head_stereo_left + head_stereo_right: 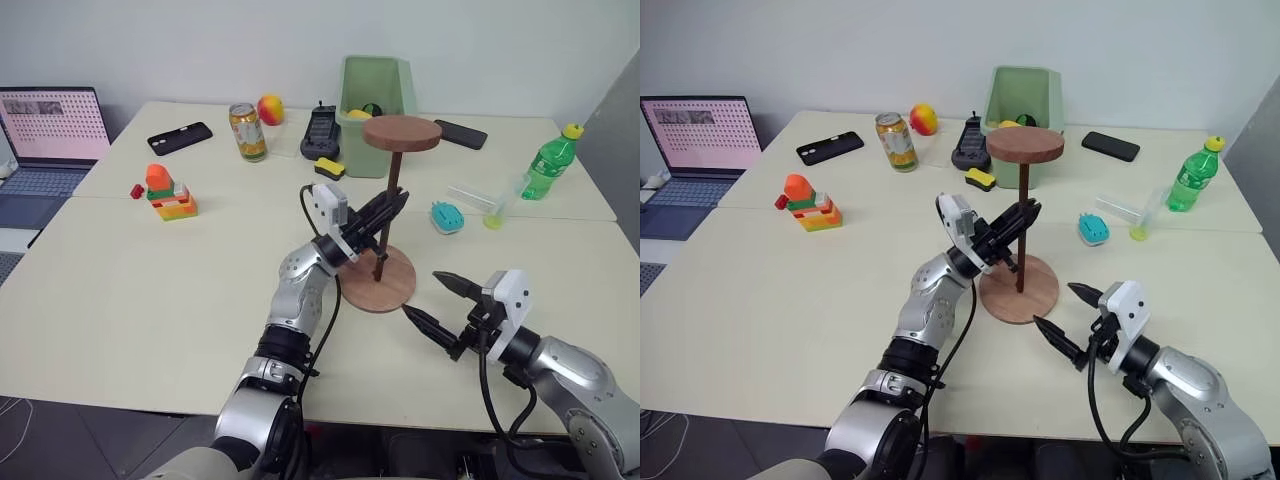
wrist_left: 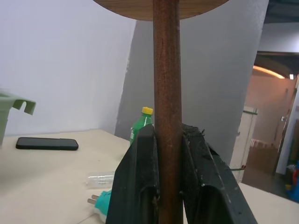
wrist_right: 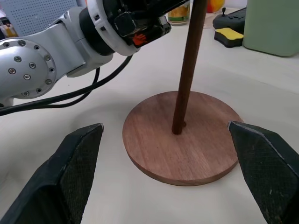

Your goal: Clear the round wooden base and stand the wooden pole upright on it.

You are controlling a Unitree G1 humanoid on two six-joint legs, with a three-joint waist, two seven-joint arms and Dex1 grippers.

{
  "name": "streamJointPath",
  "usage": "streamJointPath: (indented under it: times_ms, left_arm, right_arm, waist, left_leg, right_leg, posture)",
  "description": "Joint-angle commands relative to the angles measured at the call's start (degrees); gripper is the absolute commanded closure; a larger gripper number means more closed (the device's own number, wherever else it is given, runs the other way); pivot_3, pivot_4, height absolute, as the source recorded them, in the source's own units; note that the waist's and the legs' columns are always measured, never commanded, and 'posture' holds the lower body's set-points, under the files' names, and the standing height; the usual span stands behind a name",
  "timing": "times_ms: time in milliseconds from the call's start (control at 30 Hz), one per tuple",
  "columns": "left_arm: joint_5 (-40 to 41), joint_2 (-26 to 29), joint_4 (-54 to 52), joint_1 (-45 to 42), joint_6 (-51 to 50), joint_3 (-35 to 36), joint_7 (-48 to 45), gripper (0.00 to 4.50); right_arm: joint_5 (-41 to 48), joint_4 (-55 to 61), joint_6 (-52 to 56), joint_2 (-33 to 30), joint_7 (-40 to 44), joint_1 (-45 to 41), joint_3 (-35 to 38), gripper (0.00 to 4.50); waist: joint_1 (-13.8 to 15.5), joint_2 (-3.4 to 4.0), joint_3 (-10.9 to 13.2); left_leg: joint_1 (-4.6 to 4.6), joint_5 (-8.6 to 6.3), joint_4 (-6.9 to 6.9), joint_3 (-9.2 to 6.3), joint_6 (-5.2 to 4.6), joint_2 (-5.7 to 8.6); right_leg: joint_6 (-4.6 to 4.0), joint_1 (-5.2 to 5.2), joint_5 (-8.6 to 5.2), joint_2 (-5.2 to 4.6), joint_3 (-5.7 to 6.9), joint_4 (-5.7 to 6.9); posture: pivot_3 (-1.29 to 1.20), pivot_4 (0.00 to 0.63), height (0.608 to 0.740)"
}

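i'm gripping the wooden pole (image 1: 393, 205) in my left gripper (image 1: 384, 216), its long axis upright, bottom tip meeting the middle of the round wooden base (image 1: 379, 279). my right gripper (image 1: 434, 302) is hanging open just beside the base.

Thin wooden pole (image 1: 388, 222) stands upright, disc uppermost, on the bare round wooden base (image 1: 379, 283)

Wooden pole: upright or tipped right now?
Upright. The wooden pole stands with its foot on the round wooden base, disc end up, left claw shut on it.
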State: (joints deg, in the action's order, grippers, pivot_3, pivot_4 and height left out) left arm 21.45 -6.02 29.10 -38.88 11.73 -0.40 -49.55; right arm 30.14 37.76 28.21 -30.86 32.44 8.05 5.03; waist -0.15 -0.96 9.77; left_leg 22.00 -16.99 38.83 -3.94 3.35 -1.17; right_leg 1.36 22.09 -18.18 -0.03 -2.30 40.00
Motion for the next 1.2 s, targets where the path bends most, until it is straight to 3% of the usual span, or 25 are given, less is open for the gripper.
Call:
streamJointPath:
  times_ms: [33,1200]
  left_arm:
    - [-1.7,0.8,1.8,-1.8,4.8,0.3,0.3,4.24]
    - [-1.3,-1.5,9.1,-2.5,9.3,0.1,-2.8,4.24]
  right_arm:
    - [0.5,2.7,-0.4,-0.4,-0.3,0.2,1.1,0.00]
    - [0.5,3.0,-0.3,0.3,-3.3,-0.6,0.7,0.00]
  waist:
    - [0.0,0.00,0.0]
    - [0.0,-0.02,0.0]
  left_leg:
    - [0.00,0.00,0.00,0.00,0.00,0.00]
    - [-0.09,0.00,0.00,-0.02,0.00,0.04]
  right_leg:
    - [0.00,0.00,0.00,0.00,0.00,0.00]
    - [0.00,-0.10,0.00,-0.01,0.03,0.00]
  posture:
    - [0.00,0.150,0.740]
    - [0.00,0.150,0.740]
